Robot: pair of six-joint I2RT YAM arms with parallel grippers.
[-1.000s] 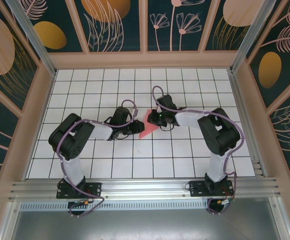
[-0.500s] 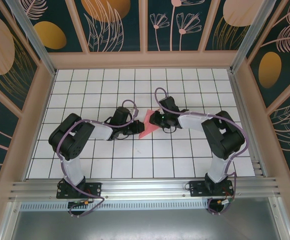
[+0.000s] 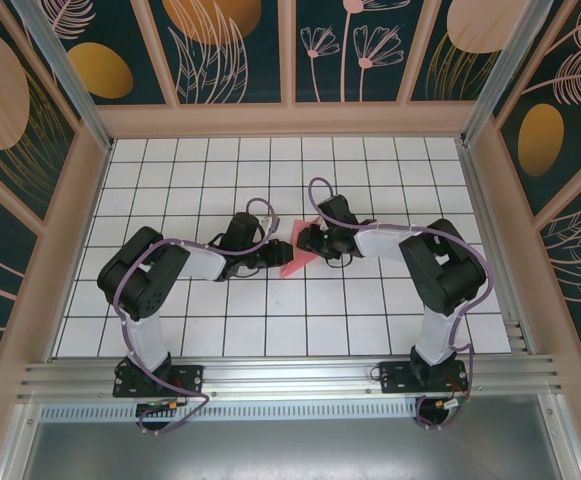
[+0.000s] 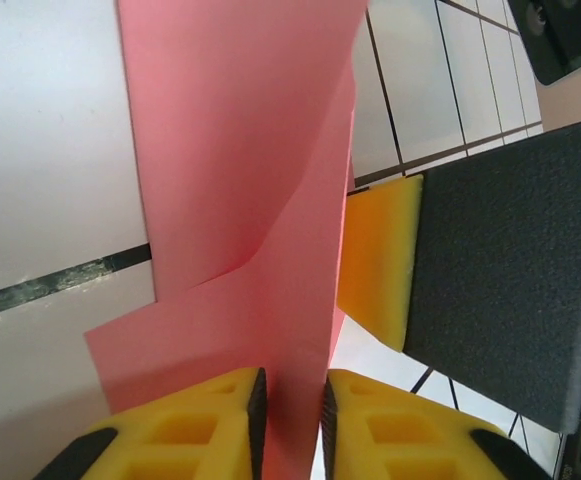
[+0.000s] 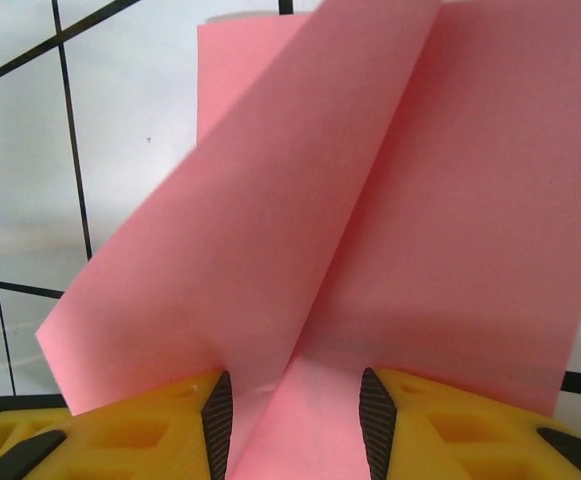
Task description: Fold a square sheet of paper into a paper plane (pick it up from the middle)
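Paper (image 3: 292, 264): pink, half-folded, frame centre, on the tiled table (image 3: 350, 310).
Left gripper (image 4: 292, 420): jaws barely apart, paper running between.
Right gripper (image 5: 295, 420): jaws wider, straddling the fold, just beside the left gripper.

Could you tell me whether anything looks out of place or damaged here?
Only the sheet of paper: seen from the right wrist, one flap looks lifted and slanted off the table instead of lying creased flat. No tear or crumpling shows.
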